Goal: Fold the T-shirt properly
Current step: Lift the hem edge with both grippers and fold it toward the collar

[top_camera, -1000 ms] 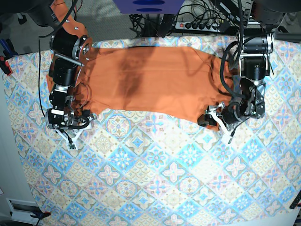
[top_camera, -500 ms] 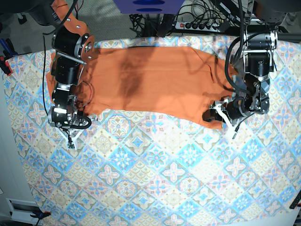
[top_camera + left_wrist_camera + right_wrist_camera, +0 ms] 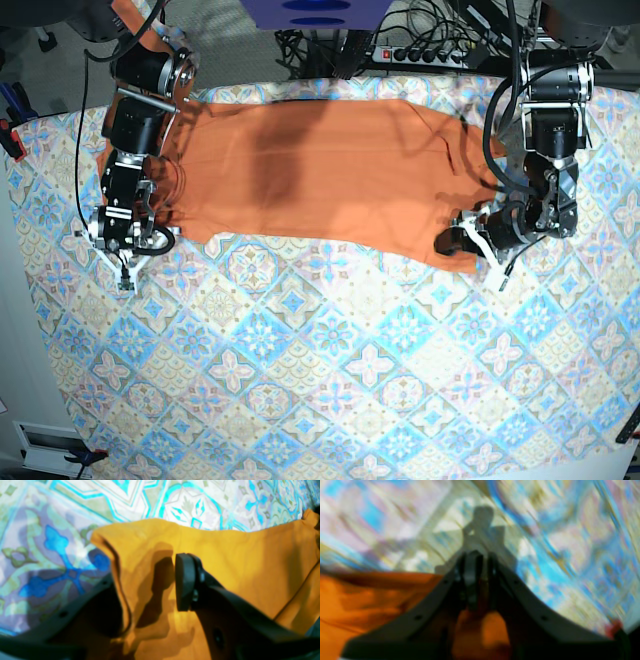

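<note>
Right wrist view is motion-blurred; the T-shirt (image 3: pixel 370 600) runs off its edge at 9 o'clock.

The T-shirt (image 3: pixel 330 170) lies spread across the far half of the table (image 3: pixel 330 380), on the patterned cloth (image 3: pixel 300 340). In the base view, the right pincer (image 3: pixel 122 268) sits at the shirt's left end and the left pincer (image 3: pixel 478 250) at its right near corner, a fold of shirt between its fingers (image 3: pixel 185 582). A power strip (image 3: pixel 425 55) lies at the table's near left corner.
</note>
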`<action>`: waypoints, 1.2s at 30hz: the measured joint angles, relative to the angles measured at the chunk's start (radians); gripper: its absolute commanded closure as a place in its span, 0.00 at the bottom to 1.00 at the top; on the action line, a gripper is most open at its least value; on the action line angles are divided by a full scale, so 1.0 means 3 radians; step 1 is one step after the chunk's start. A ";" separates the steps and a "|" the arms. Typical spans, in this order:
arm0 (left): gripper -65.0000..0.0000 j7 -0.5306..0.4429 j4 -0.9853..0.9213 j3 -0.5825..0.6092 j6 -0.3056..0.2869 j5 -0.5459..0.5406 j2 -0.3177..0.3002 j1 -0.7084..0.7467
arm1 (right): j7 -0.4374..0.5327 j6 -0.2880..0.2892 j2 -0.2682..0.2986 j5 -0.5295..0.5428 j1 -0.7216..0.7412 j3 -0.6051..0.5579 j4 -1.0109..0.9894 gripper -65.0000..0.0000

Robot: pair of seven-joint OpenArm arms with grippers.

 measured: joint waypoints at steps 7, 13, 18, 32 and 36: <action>0.66 -0.0003 0.0001 -0.0015 -0.0006 -0.0003 0.0000 0.0006 | -0.0187 0.0000 0.0000 0.0014 -0.0045 0.0003 0.0443 0.99; 0.66 -0.0001 0.0001 -0.0015 -0.0005 0.0000 0.0000 0.0006 | -0.0299 0.0001 0.0003 0.0018 -0.0097 0.0000 0.0576 0.87; 0.66 -0.0003 0.0001 -0.0015 -0.0004 0.0000 0.0000 0.0008 | -0.0726 0.0032 -0.0008 0.0043 -0.0181 -0.0278 0.0732 0.65; 0.66 -0.0182 0.0001 -0.0013 -0.0008 -0.0017 -0.0001 0.0075 | -0.1183 0.0263 0.0015 0.0532 -0.0278 -0.0753 0.1498 0.51; 0.66 -0.0202 0.0001 -0.0013 -0.0006 0.0001 0.0000 0.0093 | -0.1101 0.0366 0.0046 0.0790 -0.0315 -0.0894 0.1265 0.51</action>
